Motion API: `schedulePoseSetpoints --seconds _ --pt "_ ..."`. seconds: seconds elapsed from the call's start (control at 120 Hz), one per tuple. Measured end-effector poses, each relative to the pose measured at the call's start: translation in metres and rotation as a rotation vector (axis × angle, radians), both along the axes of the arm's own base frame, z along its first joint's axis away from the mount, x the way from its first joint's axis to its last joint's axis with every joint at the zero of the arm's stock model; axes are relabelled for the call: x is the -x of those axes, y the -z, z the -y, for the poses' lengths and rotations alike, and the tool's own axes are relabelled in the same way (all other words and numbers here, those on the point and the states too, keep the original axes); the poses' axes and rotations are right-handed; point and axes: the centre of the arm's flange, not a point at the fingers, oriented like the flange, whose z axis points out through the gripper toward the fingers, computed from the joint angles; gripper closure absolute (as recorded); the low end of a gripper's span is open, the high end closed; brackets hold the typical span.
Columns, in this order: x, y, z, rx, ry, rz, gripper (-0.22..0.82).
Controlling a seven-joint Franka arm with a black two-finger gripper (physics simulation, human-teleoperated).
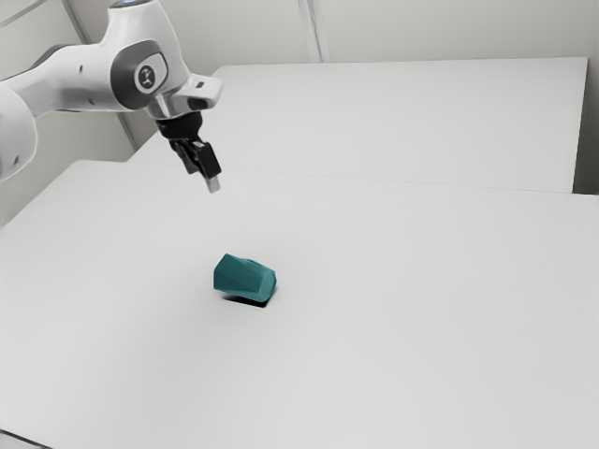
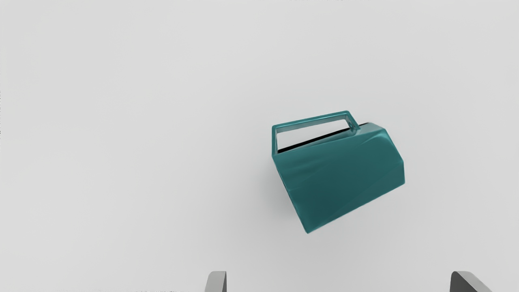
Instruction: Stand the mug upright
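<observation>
High above the table, the gripper (image 1: 213, 185) hangs up and slightly to the exterior view's left of the teal mug (image 1: 245, 279), apart from it. The mug lies on its side on the white surface. In the wrist view the gripper (image 2: 338, 280) is open, its two fingertips wide apart with nothing between them. The faceted body of the mug (image 2: 340, 174) and its angular handle (image 2: 310, 121) both show there, the handle sticking out sideways from the body. The inside of the mug is hidden.
The white table (image 1: 393, 355) carries the mug. Behind it stands another white surface (image 1: 402, 122), in front of pale walls. A dark thin line (image 1: 23, 439) crosses the near corner at the exterior view's left.
</observation>
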Motion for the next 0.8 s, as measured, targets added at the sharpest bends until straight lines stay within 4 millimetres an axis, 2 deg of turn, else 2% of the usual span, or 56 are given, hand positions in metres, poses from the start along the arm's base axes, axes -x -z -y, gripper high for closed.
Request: schedulePoseSetpoints --seconds 0.083,0.15,0.217,0.333,0.417,0.542,0.642,0.8 --pt "0.004 0.006 -0.001 0.002 -0.035 -0.004 0.0" --pt "0.012 0.031 -0.011 0.08 -0.093 -0.024 0.0" --pt "0.025 0.063 -0.038 0.21 -0.2 -0.044 0.0" --pt "0.04 0.098 -0.093 0.357 -0.362 -0.04 0.0" --pt "0.045 0.125 -0.117 0.42 -0.41 -0.059 0.0" --pt "0.046 0.156 -0.121 0.481 -0.381 -0.11 0.0" --pt "0.046 0.182 -0.115 0.549 -0.357 -0.148 0.0" --pt "0.046 0.209 -0.111 0.637 -0.313 -0.162 0.0"
